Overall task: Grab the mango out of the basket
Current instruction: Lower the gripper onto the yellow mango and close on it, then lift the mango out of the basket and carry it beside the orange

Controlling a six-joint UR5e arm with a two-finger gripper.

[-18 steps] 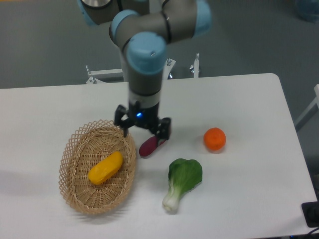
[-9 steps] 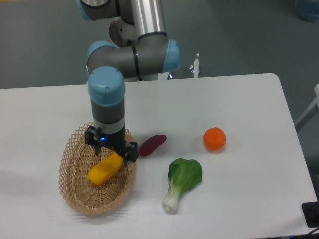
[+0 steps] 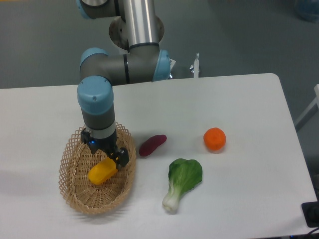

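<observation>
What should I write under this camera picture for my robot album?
Robot's end effector reaches into the wicker basket over the mango, beside a sweet potato, tangerine and bok choy.

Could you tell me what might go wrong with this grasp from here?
The gripper sits over the upper end of the mango, not its middle, so the smooth fruit could pivot or slip when lifted. The fingers are also close to the wicker of the basket; they might snag it and drag the basket along.
</observation>
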